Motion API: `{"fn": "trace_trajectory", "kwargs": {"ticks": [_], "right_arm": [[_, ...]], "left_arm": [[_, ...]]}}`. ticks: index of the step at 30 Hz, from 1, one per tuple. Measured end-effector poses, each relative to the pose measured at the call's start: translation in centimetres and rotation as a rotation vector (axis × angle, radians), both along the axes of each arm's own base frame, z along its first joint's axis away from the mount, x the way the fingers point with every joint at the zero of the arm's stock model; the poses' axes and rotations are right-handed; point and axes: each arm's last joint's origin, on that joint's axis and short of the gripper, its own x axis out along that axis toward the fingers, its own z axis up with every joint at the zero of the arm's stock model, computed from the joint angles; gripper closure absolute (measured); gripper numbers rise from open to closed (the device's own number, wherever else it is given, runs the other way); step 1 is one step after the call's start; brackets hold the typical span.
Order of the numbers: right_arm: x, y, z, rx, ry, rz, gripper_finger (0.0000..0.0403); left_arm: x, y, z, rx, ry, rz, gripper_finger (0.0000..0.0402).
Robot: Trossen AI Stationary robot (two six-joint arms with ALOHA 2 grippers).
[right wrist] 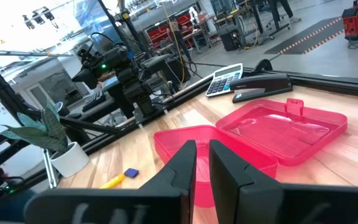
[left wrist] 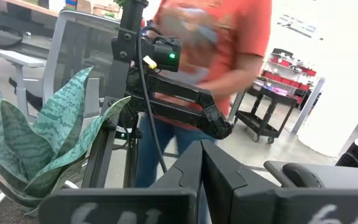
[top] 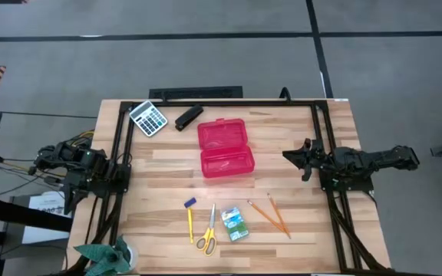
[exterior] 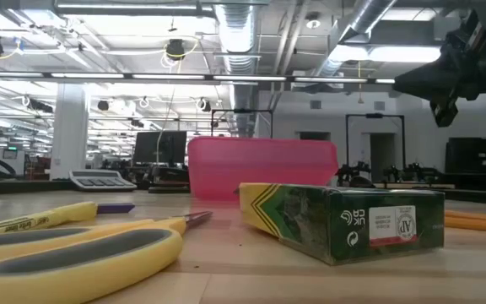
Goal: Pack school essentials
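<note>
Pink is what I see at table centre: one open case (top: 225, 148), both halves lying flat, nothing visible inside. From it, at about eleven o'clock in my high view, sit one grey calculator (top: 148, 117) and one black stapler (top: 189, 116), side by side but apart. Down at six o'clock the supplies lie in a loose row on the wood table (top: 298, 138): one tiny blue piece (top: 190, 203), one yellow pen (top: 190, 223) just below it, one pair of yellow-handled scissors (top: 207, 232), one green-and-white packet (top: 235, 224), and two orange pencils (top: 269, 215) angled close together at the row's right end. None of these six items is in the case. My left gripper (left wrist: 202, 180) is parked off the table's edge at nine o'clock, fingers pressed together and holding nothing; its wrist camera looks at one potted plant (left wrist: 39, 134) and a person in an orange shirt (left wrist: 219, 46). My right gripper (right wrist: 202, 167) hangs at three o'clock, pointing toward the case, fingers close together with a thin gap, gripping nothing.
</note>
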Motion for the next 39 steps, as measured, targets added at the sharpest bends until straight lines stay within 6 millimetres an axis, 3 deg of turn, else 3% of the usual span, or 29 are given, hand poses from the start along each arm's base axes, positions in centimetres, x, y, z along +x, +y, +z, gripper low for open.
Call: {"fn": "trace_trajectory", "kwargs": {"ticks": [24, 27, 36, 39], "right_arm": [[0.0, 0.0, 0.01, 0.0, 0.0, 0.0, 0.0349], [0.0, 0.0, 0.0, 0.0, 0.0, 0.0, 0.0349], [0.0, 0.0, 0.01, 0.0, 0.0, 0.0, 0.0349], [0.0, 0.0, 0.0, 0.0, 0.0, 0.0, 0.0349]], "left_arm": [[0.0, 0.0, 0.01, 0.004, 0.021, 0.0, 0.0401], [0.0, 0.0, 0.01, -0.022, -0.105, 0.0, 0.0401], [0.36, -0.05, 0.04, -0.051, -0.131, 0.023, 0.0401], [0.63, 0.01, 0.61, -0.287, -0.387, 0.127, 0.0401]]}}
